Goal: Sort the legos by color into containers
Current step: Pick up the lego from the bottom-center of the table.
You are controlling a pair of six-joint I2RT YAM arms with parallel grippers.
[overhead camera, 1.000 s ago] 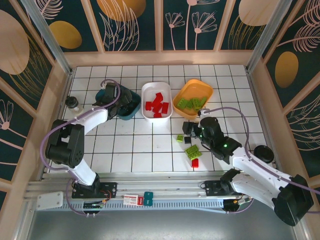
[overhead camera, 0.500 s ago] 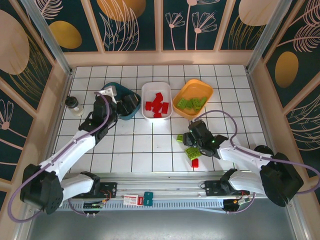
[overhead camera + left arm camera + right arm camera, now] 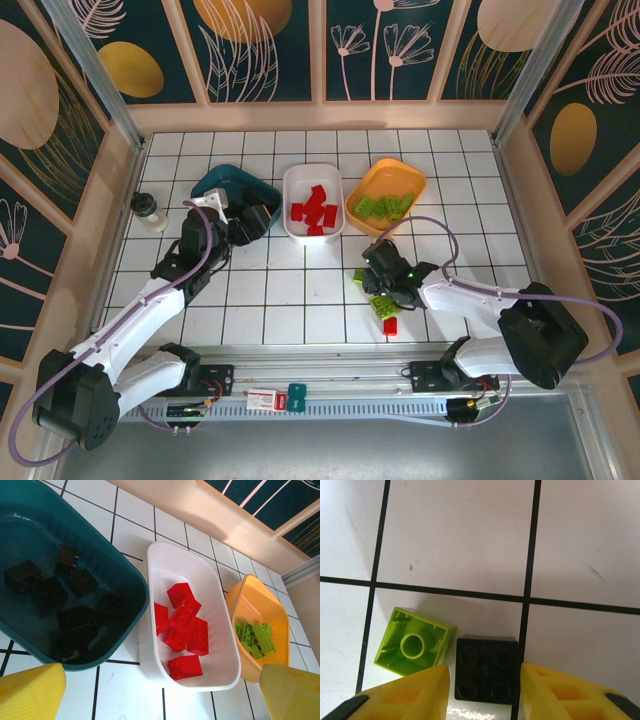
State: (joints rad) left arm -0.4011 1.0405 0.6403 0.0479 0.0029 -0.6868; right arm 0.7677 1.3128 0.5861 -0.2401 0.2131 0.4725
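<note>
From above, the left gripper (image 3: pixel 250 221) hovers at the near rim of the teal tub (image 3: pixel 222 181). The white tub (image 3: pixel 293 182) is to its right and the orange tub (image 3: pixel 418 186) further right. Red bricks (image 3: pixel 315 212) lie in the white one and green bricks (image 3: pixel 385 205) in the orange one. The right gripper (image 3: pixel 374 263) sits low over the table (image 3: pixel 290 290), short of the orange tub. A green brick (image 3: pixel 358 277) lies just beside it, and a larger green piece (image 3: pixel 383 304) and a red brick (image 3: pixel 390 325) lie closer to the table's near edge, beside its arm. In the left wrist view the left gripper (image 3: pixel 160 697) is spread wide with nothing in it, its yellow fingertips (image 3: pixel 30 692) at the bottom corners. Ahead of the left finger the teal tub (image 3: pixel 115 545) holds black bricks (image 3: pixel 75 622). Straight ahead the white tub (image 3: pixel 170 567) holds the red bricks (image 3: pixel 185 625), and ahead of the right finger the orange tub (image 3: pixel 255 600) holds the green bricks (image 3: pixel 255 637). In the right wrist view the right gripper (image 3: pixel 485 695) has its yellow fingers (image 3: pixel 405 697) drawn in on either side of a black brick (image 3: pixel 486 665) lying studs up on the table (image 3: pixel 455 530). Whether the pads already press on it cannot be told. The green brick (image 3: pixel 414 647) lies hollow side up just outside the left finger, touching or nearly touching the black one.
</note>
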